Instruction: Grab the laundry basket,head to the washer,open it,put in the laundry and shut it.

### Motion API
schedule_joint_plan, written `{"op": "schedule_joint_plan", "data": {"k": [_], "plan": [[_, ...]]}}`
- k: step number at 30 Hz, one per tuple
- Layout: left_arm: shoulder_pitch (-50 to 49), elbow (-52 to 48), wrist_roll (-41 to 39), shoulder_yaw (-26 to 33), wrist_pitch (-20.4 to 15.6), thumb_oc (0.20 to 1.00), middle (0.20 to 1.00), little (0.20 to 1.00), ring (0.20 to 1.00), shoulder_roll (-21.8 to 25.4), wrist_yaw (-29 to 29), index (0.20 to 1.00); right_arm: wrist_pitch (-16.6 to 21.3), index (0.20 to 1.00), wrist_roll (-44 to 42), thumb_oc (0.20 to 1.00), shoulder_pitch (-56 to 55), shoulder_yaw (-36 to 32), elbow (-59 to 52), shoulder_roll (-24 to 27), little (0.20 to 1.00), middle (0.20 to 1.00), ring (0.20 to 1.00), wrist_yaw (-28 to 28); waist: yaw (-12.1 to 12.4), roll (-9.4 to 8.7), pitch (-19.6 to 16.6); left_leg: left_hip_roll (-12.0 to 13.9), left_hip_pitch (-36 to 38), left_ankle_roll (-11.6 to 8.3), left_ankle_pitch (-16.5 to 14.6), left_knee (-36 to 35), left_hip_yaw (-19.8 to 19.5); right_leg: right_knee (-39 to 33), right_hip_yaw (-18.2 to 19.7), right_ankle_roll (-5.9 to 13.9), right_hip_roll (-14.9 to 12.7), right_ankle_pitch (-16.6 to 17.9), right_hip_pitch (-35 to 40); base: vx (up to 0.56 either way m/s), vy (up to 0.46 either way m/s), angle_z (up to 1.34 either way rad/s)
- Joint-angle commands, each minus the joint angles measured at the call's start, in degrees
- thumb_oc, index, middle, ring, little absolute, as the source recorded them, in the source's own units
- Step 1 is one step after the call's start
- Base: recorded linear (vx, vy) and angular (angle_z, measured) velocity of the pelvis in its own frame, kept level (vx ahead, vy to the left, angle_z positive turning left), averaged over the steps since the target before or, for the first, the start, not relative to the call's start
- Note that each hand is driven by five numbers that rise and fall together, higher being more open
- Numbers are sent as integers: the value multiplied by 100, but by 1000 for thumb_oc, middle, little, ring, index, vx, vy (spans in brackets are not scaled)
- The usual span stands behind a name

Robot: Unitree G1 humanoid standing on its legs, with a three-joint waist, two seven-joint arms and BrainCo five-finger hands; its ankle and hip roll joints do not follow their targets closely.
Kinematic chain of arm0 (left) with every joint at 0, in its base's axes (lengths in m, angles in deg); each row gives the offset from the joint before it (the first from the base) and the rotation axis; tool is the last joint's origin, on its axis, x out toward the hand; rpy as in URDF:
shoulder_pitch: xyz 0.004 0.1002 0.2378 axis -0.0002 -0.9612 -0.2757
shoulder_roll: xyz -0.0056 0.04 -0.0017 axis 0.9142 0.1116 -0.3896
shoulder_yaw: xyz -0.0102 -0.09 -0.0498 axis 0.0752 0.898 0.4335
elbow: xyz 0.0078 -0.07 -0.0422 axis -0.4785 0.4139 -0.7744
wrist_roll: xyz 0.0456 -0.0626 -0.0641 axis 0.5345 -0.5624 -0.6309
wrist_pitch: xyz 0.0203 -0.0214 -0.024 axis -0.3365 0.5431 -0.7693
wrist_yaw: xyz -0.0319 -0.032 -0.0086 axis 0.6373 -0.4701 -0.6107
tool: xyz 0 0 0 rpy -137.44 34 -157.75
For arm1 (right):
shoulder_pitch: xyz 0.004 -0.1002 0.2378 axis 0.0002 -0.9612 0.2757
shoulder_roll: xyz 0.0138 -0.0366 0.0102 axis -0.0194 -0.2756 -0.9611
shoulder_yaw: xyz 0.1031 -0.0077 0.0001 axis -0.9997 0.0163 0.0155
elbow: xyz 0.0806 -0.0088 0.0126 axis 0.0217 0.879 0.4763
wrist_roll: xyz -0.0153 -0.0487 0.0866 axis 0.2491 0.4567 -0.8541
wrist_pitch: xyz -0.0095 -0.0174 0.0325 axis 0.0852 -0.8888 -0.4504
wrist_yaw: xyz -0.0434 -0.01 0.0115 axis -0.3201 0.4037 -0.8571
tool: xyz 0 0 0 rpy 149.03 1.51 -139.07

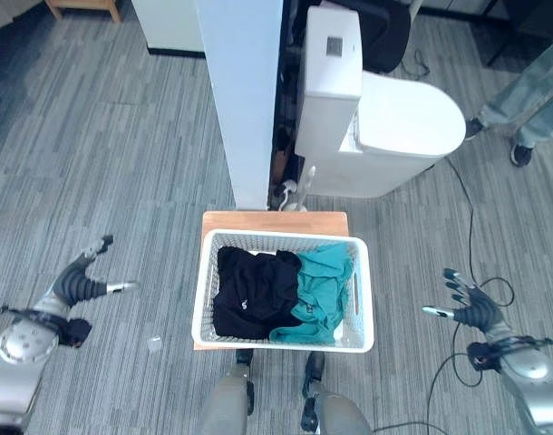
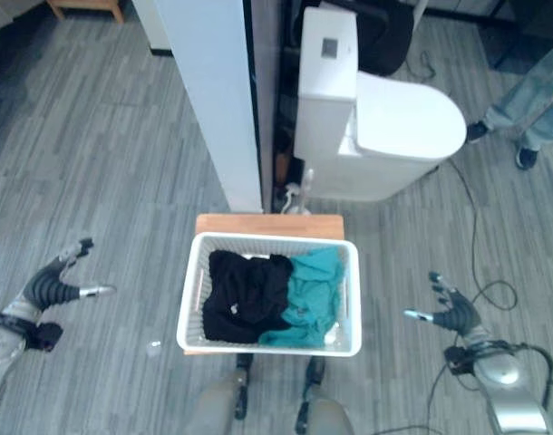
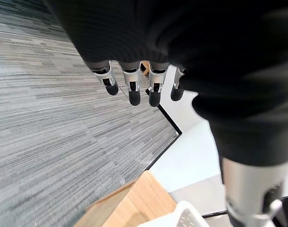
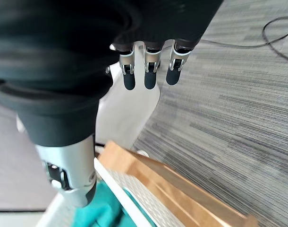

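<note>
A white laundry basket (image 1: 361, 299) sits on a low wooden stand (image 1: 275, 221) right in front of me, holding a black garment (image 1: 251, 292) and a teal garment (image 1: 322, 283). The white toilet (image 1: 390, 127) stands behind it with its lid down. My left hand (image 1: 82, 281) hovers open over the carpet, well to the left of the basket. My right hand (image 1: 467, 308) hangs open to the basket's right, clear of it. The wrist views show the straight fingers (image 3: 131, 87) of the left hand and those (image 4: 145, 71) of the right, with the basket's rim (image 4: 130, 196) close by.
A tall white panel (image 1: 245, 91) rises beside the toilet. A person's legs (image 1: 530, 100) stand at the far right. Wooden furniture legs (image 1: 82, 7) show at the far left corner. Grey carpet (image 1: 104, 163) spreads on both sides of the basket.
</note>
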Motion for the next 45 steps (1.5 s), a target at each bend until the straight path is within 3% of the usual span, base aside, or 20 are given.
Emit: {"op": "schedule_joint_plan", "data": {"k": [1, 7, 10, 17, 26, 34, 45], "plan": [[210, 198, 423, 1, 82, 1000, 1000, 1000, 1000, 124, 104, 1000, 21, 1000, -23, 1000, 153, -69, 49, 37, 1000, 1000, 1000, -115, -34, 75, -59, 502, 5, -333, -216, 71, -7, 777, 250, 348, -411, -299, -567, -69, -10, 3], [211, 38, 689, 216, 340, 1000, 1000, 1000, 1000, 371, 79, 1000, 9, 1000, -74, 1000, -25, -88, -45, -556, 1000, 1000, 1000, -212, -56, 83, 227, 494, -367, -371, -240, 250, 37, 840, 287, 331, -437, -287, -875, -54, -18, 1], [-119, -144, 779, 421, 422, 1000, 1000, 1000, 1000, 431, -41, 1000, 14, 1000, -63, 1000, -92, -109, -73, -648, 1000, 1000, 1000, -188, -64, 86, 293, 494, -486, -377, -245, 294, 78, 853, 302, 334, -448, -257, -992, -26, -4, -1], [-367, -242, 973, 288, 594, 1000, 1000, 1000, 1000, 266, -221, 1000, -9, 1000, -95, 1000, -29, 82, 8, -749, 1000, 1000, 1000, -172, -89, 94, 340, 501, -592, -395, -237, 297, 140, 857, 356, 319, -458, -220, -1151, -19, -4, -2], [460, 512, 1058, -552, 730, 1000, 1000, 1000, 1000, -516, 178, 1000, -22, 1000, -142, 1000, 247, 504, 121, -783, 1000, 1000, 1000, -276, -163, 81, 431, 518, -623, -437, -211, 258, 172, 895, 441, 285, -428, -222, -1296, -12, -7, 0], [1548, 1250, 50, -1585, 476, 1000, 1000, 1000, 1000, -1351, 722, 1000, 67, 1000, -282, 1000, 284, 766, 32, -716, 1000, 1000, 1000, -516, -323, 63, 553, 544, -585, -403, -154, 200, 196, 917, 483, 277, -373, -202, -1359, -3, -17, -5], [1693, 1278, -186, -1859, 344, 1000, 1000, 1000, 1000, -1300, 734, 1000, 158, 1000, -302, 1000, 264, 643, -115, -668, 1000, 1000, 1000, -668, -382, 110, 605, 548, -569, -364, -163, 202, 202, 928, 555, 287, -346, -185, -1422, 1, -1, -2]]}}
